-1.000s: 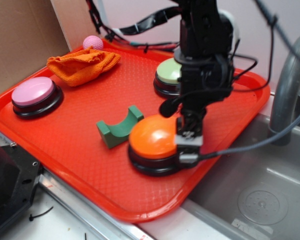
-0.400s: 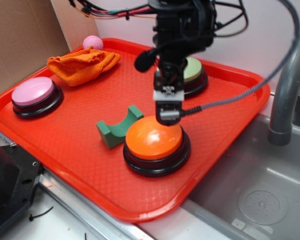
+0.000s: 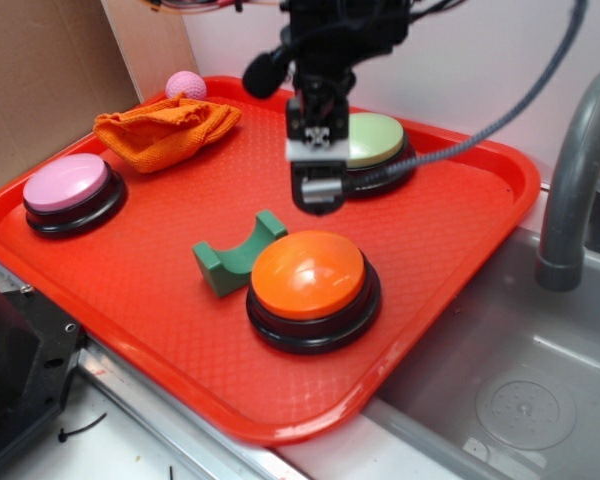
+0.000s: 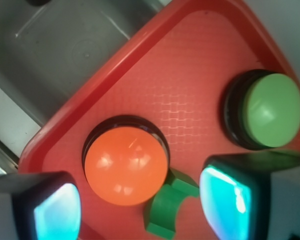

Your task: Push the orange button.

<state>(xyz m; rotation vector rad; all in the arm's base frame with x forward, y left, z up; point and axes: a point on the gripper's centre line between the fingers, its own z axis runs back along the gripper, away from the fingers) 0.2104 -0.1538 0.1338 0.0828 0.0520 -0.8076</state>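
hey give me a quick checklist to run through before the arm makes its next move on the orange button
1. Target in view: ok. The orange button sits on the red tray, fully visible.
2. Button top free: ok. Nothing rests on the dome.
3. Gripper contact: not ok. It hangs above the tray, behind the button, touching nothing.
4. Fingers: ok. The wrist view shows both fingers spread apart, holding nothing.
5. Neighbours: cannot tell. The green block lies right beside the button; whether they touch is unclear.
6. Wrong-button risk: ok. The gripper looks closer to the orange dome's centre than to the green button.
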